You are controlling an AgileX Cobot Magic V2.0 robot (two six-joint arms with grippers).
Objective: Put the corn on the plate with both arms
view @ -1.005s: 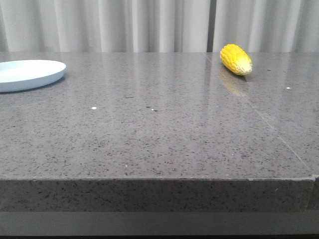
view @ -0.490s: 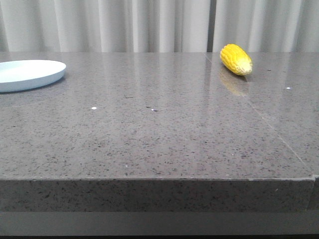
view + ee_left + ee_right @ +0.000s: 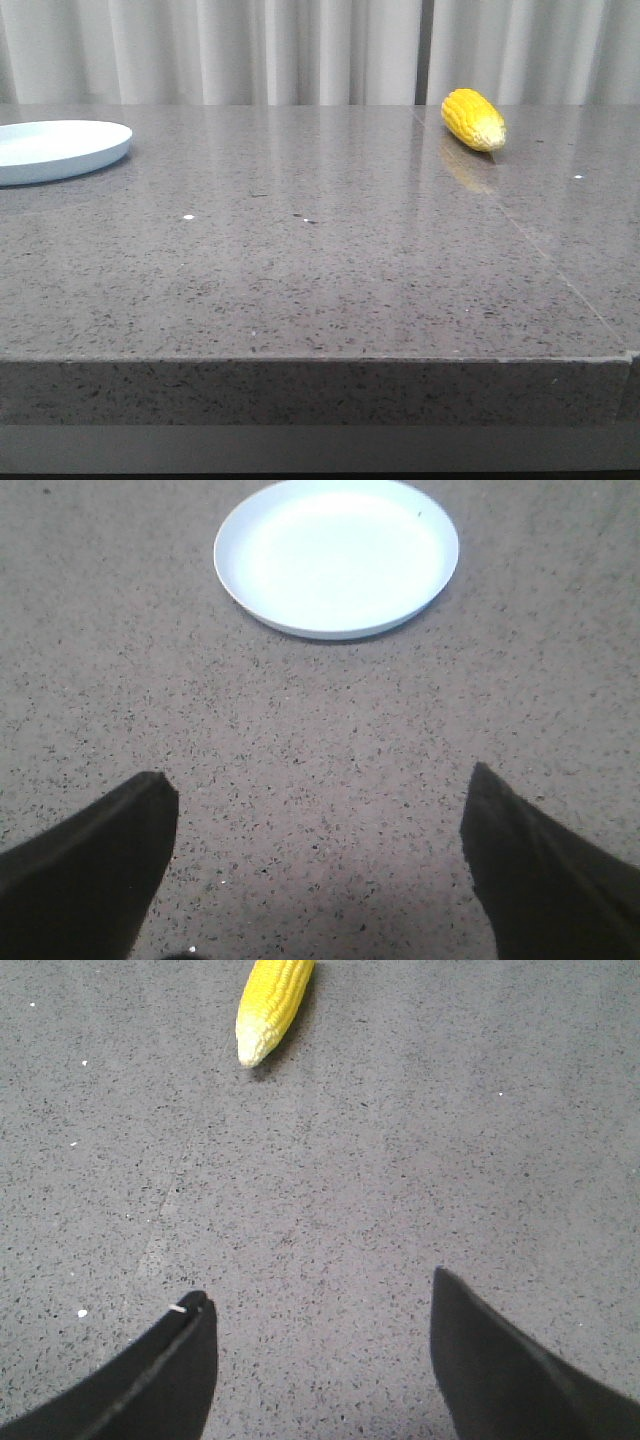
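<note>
Nothing started yet, corn nowhere near the plate

Corn (image 3: 474, 119) sat on the table (image 3: 320, 260) at about 1 o'clock, plate (image 3: 60, 148) empty at 10, well apart; left gripper (image 3: 318, 865) and right gripper (image 3: 322, 1360) both gaped wide, holding nothing; plate's left edge was cut off, arms hidden in the front view.
</note>
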